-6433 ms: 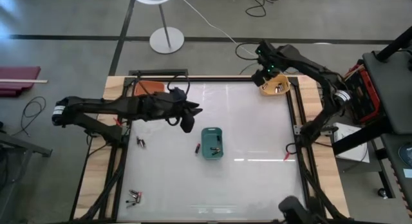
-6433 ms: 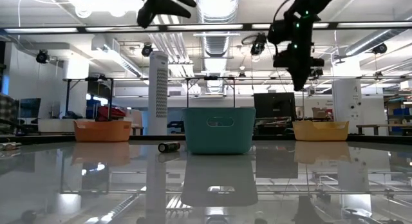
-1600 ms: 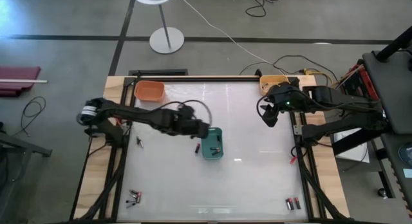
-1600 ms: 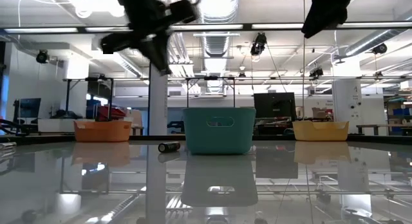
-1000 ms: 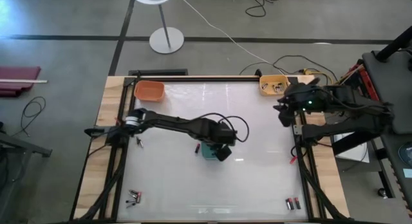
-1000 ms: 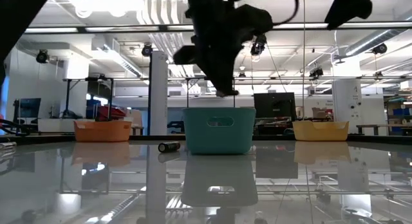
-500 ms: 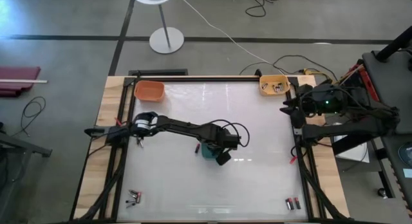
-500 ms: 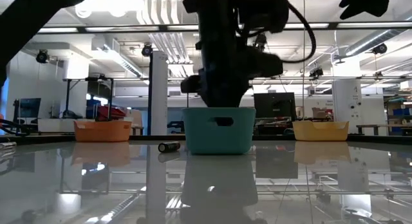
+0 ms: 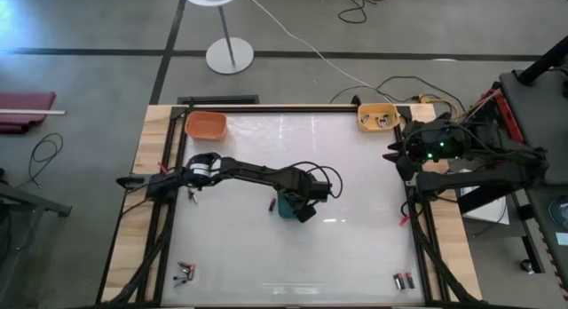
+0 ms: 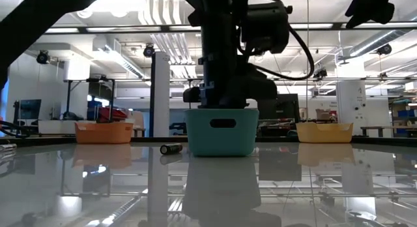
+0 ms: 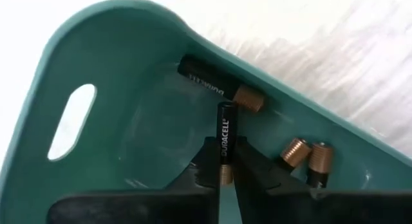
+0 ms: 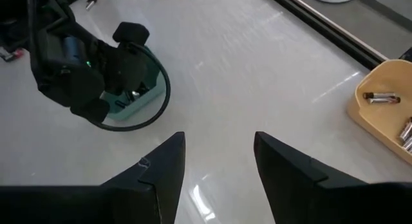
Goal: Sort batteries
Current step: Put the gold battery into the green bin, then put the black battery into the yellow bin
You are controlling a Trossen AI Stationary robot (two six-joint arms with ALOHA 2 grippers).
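The white glossy table [image 9: 355, 256] has a dark frame along its edges and wooden strips at the left and right sides. Most of its surface lies bare: the whole right half between the teal bin and the right edge is open, and so is the near middle.

The left gripper [image 11: 222, 169] reaches down inside the teal bin [image 9: 286, 208] at the table's centre, its fingers [image 11: 207, 161] pinching a slim black battery [image 11: 224, 139] that stands upright between them. On the bin's floor lie a larger black battery with a copper end [image 11: 219, 90] against the far wall, and two more copper-ended cells [image 11: 309, 158] side by side near a corner. The bin is smooth plastic with rounded corners and a slot handle in its end wall.

The right gripper [image 12: 215, 159] hangs above the table's right edge near the far right corner, its fingers spread wide with nothing between them.

The yellow bin [image 9: 377, 117] sits at the far right corner with several silvery cells [image 12: 381, 97] in it. The orange bin [image 9: 206, 124] sits at the far left corner; its contents cannot be made out.

Loose batteries lie on the table: one [image 10: 171, 149] just left of the teal bin, a small group [image 9: 185, 272] at the near left corner, a pair [image 9: 404, 280] at the near right corner, and a few [image 9: 192, 196] by the left edge.
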